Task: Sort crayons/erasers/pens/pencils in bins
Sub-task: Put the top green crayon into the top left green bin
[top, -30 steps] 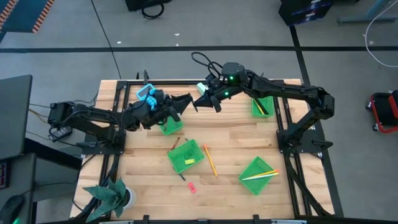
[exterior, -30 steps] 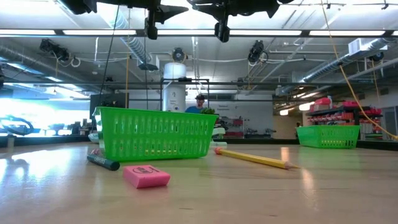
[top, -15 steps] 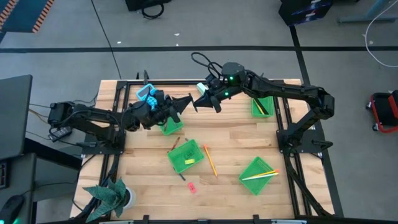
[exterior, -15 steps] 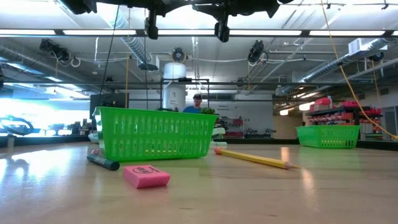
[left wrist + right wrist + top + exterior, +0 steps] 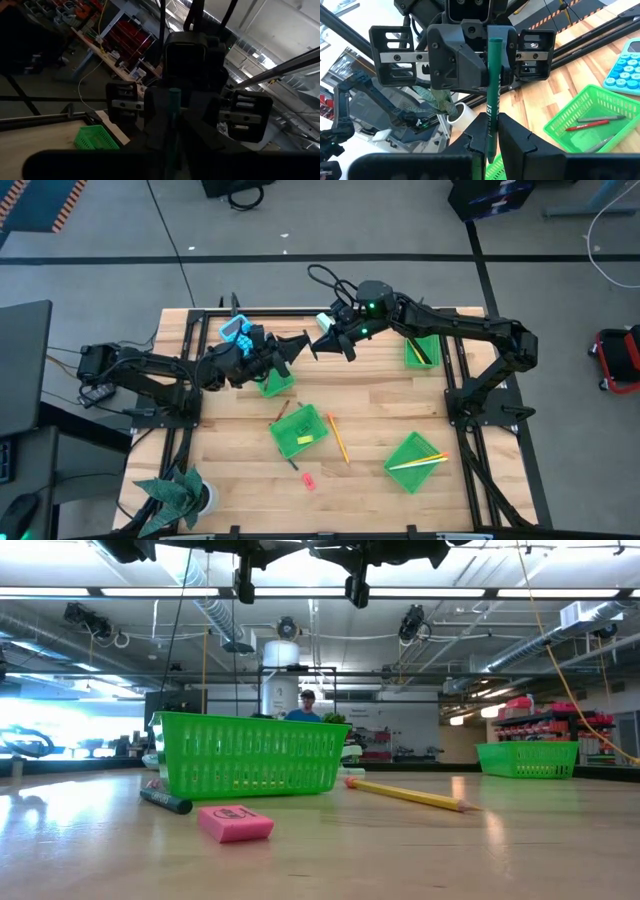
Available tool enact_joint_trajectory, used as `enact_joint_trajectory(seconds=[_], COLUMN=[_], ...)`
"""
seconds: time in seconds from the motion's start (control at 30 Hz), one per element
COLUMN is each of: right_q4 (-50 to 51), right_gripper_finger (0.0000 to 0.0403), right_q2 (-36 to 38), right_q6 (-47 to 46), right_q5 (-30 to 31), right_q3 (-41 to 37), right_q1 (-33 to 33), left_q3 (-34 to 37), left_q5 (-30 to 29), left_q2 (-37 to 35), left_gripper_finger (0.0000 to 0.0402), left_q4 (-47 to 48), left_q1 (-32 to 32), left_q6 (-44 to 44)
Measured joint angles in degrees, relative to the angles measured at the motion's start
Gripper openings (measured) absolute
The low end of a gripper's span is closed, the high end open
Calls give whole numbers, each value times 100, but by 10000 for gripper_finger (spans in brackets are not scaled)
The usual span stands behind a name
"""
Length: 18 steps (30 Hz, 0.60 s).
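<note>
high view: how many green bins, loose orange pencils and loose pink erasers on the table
green bins: 4
loose orange pencils: 1
loose pink erasers: 1
total: 6

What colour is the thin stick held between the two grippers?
Dark green stick, with faint lettering along it; clearest in the right wrist view, held between the right gripper and left gripper.

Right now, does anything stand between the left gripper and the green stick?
Nothing visible does. The green stick sits between the fingers of the left gripper and the right gripper, up in the air above the table.
</note>
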State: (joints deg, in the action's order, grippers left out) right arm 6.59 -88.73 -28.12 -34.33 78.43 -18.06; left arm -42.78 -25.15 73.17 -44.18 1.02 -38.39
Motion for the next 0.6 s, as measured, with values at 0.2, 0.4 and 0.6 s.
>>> enact_joint_trajectory(seconds=[0.2,0.4,0.6], right_q4=[7,30,52], right_gripper_finger=[44,44,44], right_q2=[0,2,2], right_q6=[30,29,31], right_q5=[0,-24,-3], right_q3=[0,0,2], right_q1=[0,0,0], left_q3=[0,0,0], left_q5=[-2,-2,-4], left_q2=[0,0,0], left_gripper_finger=[56,41,18], left_q4=[1,6,6], left_q1=[0,0,29], left_q6=[-2,4,42])
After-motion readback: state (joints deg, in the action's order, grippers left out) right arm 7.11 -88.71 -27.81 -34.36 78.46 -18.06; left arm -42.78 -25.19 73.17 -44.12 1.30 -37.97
